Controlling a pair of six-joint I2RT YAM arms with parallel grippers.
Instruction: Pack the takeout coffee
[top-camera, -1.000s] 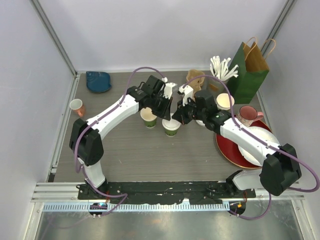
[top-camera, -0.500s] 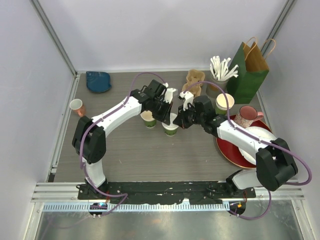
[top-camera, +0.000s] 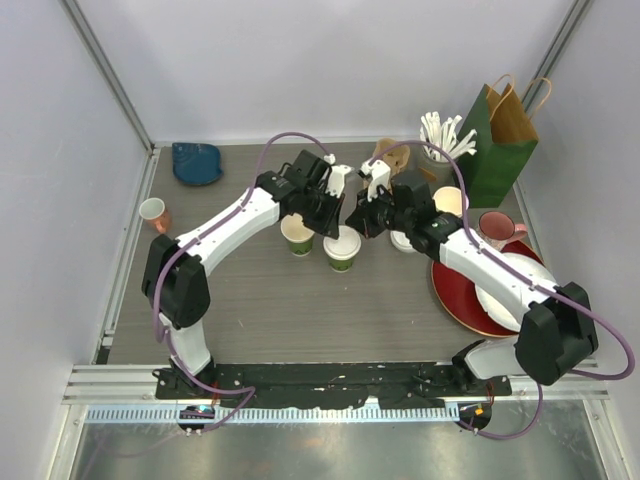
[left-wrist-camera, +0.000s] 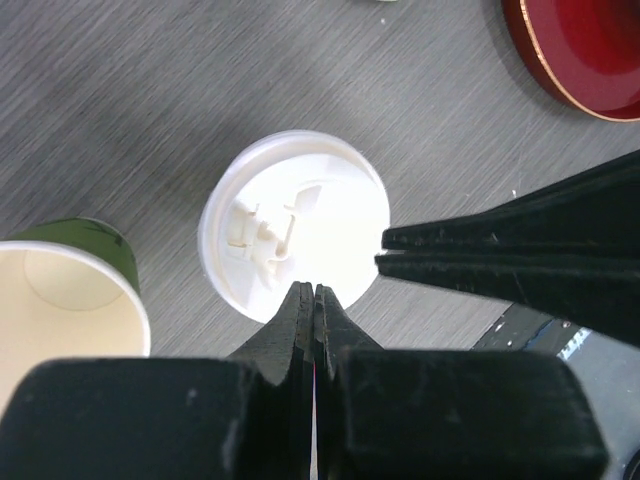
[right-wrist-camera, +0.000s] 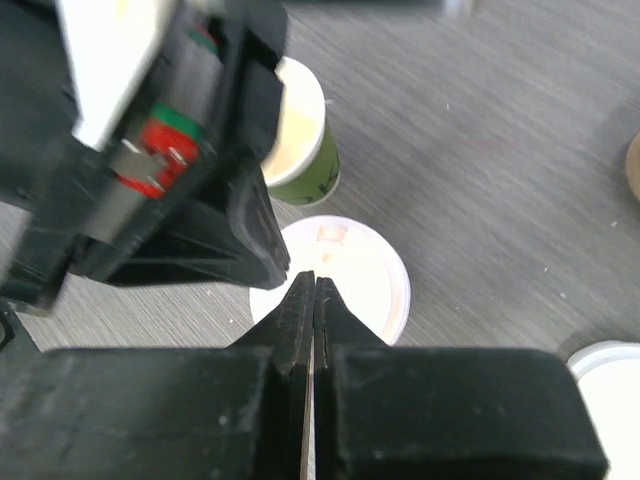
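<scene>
One takeout coffee cup (top-camera: 342, 248), dark green with a white lid (left-wrist-camera: 295, 225), stands mid-table. Just left of it is a second green cup (top-camera: 297, 235), lidless and cream inside (left-wrist-camera: 65, 300). My left gripper (top-camera: 331, 224) is shut and empty, its tips (left-wrist-camera: 315, 292) at the near rim of the lid. From the other side my right gripper (top-camera: 352, 220) is also shut and empty, its tips (right-wrist-camera: 314, 282) over the lid's (right-wrist-camera: 345, 275) edge, almost meeting the left fingers (right-wrist-camera: 255, 230). A loose white lid (top-camera: 404, 241) lies to the right.
A stack of lidless cups (top-camera: 450, 201), a pink mug (top-camera: 495, 230) and a red plate (top-camera: 470, 300) holding a white plate sit at right. A green paper bag (top-camera: 495, 140), straws (top-camera: 445, 135) and a cardboard carrier (top-camera: 390, 155) stand behind. Far left are a blue dish (top-camera: 197, 162) and a small cup (top-camera: 153, 212).
Half a second ago both shut grippers were down over the lidded cup. They have since moved only slightly, and are still over the lid.
</scene>
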